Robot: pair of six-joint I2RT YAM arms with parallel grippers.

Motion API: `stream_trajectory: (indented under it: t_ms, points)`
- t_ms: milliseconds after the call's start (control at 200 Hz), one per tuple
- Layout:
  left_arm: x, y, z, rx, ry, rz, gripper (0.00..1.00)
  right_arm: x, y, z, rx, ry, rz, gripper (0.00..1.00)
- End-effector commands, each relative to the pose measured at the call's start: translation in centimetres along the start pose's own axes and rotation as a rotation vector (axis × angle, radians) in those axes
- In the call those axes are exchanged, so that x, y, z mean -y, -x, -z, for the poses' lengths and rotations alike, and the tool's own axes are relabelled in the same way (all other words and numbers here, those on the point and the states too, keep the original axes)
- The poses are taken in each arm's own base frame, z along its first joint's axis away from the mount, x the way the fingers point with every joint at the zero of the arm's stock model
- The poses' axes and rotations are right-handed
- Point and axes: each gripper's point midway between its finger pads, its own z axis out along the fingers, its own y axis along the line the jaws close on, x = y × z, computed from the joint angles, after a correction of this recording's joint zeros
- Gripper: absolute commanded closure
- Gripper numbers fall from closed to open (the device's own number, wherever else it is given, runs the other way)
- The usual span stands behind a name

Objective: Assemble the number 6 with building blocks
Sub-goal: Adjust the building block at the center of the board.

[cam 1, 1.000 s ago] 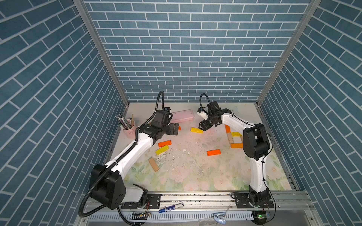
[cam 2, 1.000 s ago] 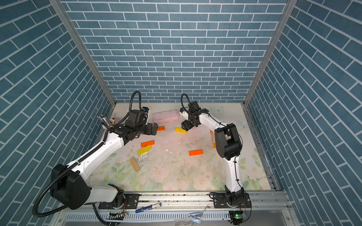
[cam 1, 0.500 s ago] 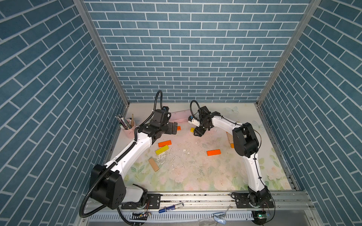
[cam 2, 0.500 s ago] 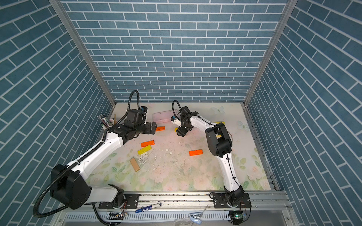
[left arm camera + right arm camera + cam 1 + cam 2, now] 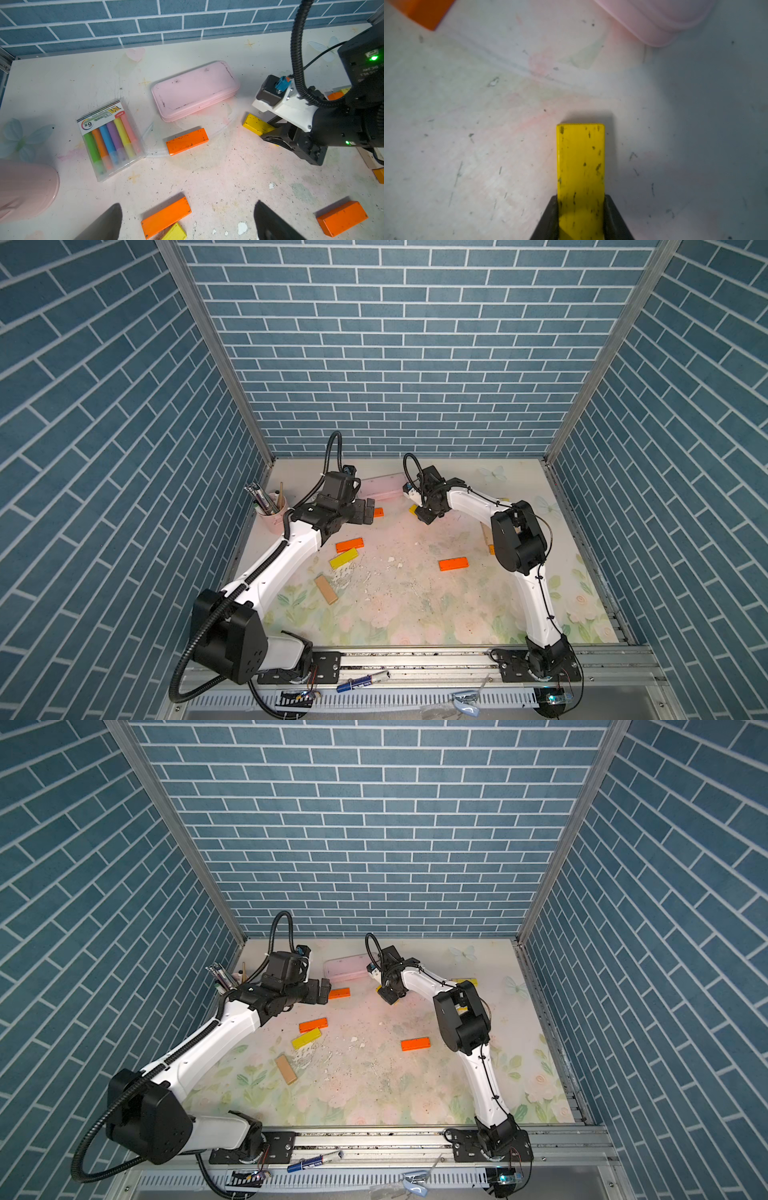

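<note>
Pinching the yellow block (image 5: 581,166) across its narrow width, the right end effector (image 5: 581,216) had both fingers pressed on the long sides. Much of the block's length stuck out past the tips. The block sat low at the far middle of the table (image 5: 228,176), and whether it rested there or hung just clear could not be told. That overhang looked like the first hazard: on a lift the free end could droop or twist between the pads, since the painted sides seemed smooth, and the piece would then land crooked. The pink case (image 5: 195,89) lay just beside the free end, so a careless swing could strike it and knock the block loose, and an orange block (image 5: 187,141) lay near on the other side. Further out, a few more blocks (image 5: 465,982) lay mostly hidden behind the right arm, so a blind set-down there might shove them out of line. The left end effector (image 5: 187,204) hung spread wide and empty near the middle of the table, close enough that both arms moving inward at once could clash.
</note>
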Motion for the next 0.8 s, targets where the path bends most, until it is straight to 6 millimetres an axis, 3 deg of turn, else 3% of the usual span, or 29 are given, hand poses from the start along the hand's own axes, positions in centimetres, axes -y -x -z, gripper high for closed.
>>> stream_trajectory:
  t_ms: [0,240,475,795]
  points:
    - [-0.2,0.6,0.4,0.024,-0.002,0.026,0.01,0.6,-1.4,-0.3,-0.046,-0.058,-0.224,0.77]
    - [0.0,0.7,0.6,0.030,-0.014,0.035,0.01,0.8,-3.2,-0.3,-0.041,-0.110,-0.692,0.76]
    - [0.2,0.9,1.0,0.041,-0.028,0.040,0.01,2.6,-5.1,0.0,-0.053,-0.229,-0.809,0.76]
    - [0.2,1.0,1.3,0.053,-0.031,0.040,0.01,3.1,-4.7,0.0,-0.053,-0.224,-0.849,0.75]
